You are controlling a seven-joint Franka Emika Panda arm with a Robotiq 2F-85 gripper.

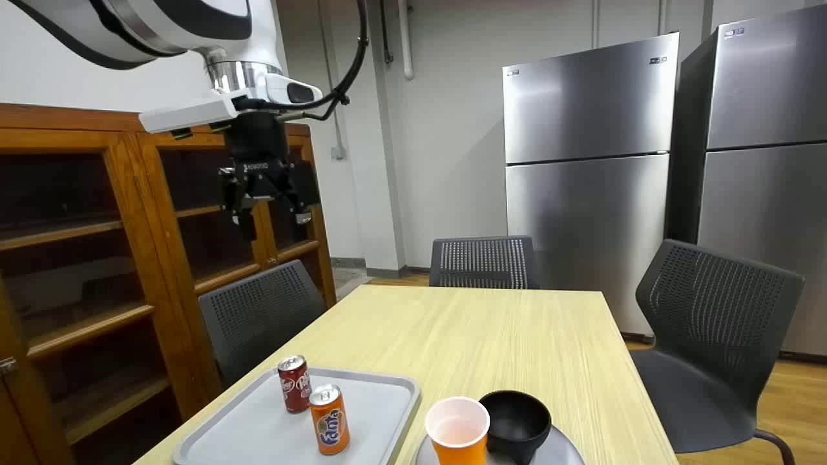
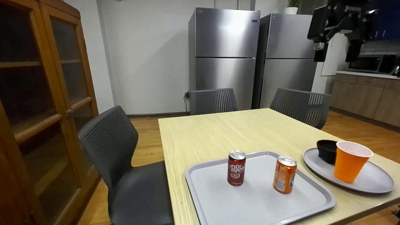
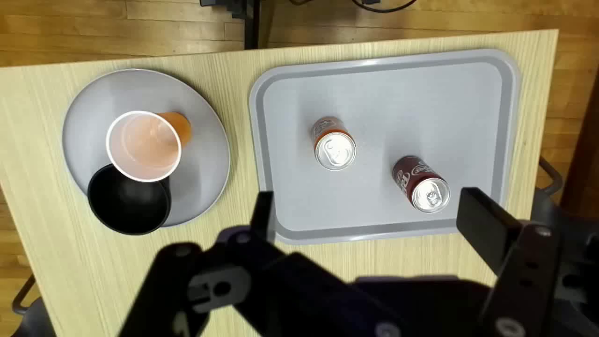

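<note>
In exterior view: wood-grain table (image 2: 212, 131), plank floor (image 2: 148, 137), one wooden cabinet (image 2: 37, 127) at left, two steel fridges (image 2: 225, 37), three perforated-back chairs (image 2: 109, 143). Lower middle: one rectangular tray (image 2: 259, 193) bearing one Dr Pepper can (image 2: 236, 168), one Fanta can (image 2: 285, 175), both metal. Lower right: one round plate (image 2: 370, 180) bearing one tapered cup (image 2: 351, 162), one black bowl (image 2: 326, 153). Gripper (image 2: 337, 57), upper right, spread wide, holds nothing.

You are in a kitchen with seating: two tall brushed-metal refrigerators (image 1: 588, 110), a dark boxy microwave (image 2: 364, 63) above wood-fronted lower cabinets (image 2: 364, 97), dark-blue upper cupboards (image 2: 389, 23), and dark-grey chairs with perforated backs (image 2: 214, 100) around your pale wood-grain rectangular table (image 2: 215, 134) on a plank floor (image 2: 147, 140).
</note>
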